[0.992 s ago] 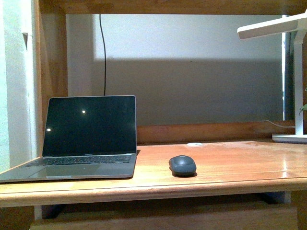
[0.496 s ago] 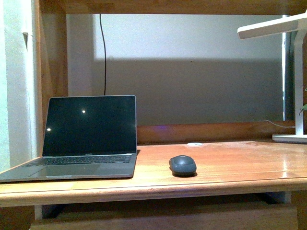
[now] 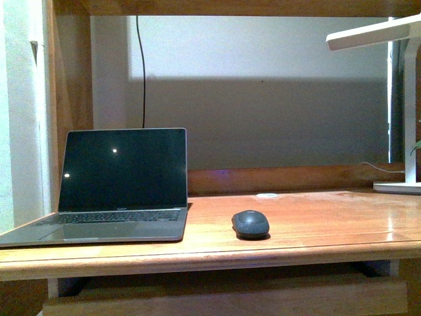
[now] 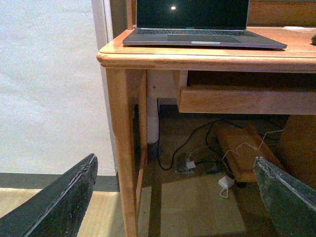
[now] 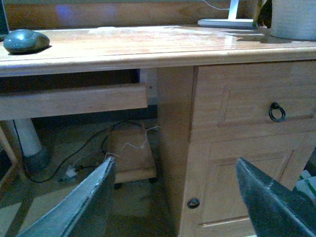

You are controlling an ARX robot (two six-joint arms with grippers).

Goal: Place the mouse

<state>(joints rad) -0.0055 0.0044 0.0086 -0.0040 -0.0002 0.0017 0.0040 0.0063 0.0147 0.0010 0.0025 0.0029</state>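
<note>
The dark grey oval mouse lies on the wooden desk, just right of an open laptop. It also shows in the right wrist view, at the desk's near edge. Neither gripper shows in the front view. My left gripper is open and empty, low below the desk's left corner, above the floor. My right gripper is open and empty, low in front of the desk's drawer cabinet. Both are well below the desk top and far from the mouse.
A white desk lamp stands at the desk's right end. A small flat white disc lies behind the mouse. A pull-out tray hangs under the desk. Cables and a low wooden box lie on the floor beneath.
The front view has shifted slightly, so the desk and its things sit a little higher in the picture. The mouse and laptop keep their places on the desk.
</note>
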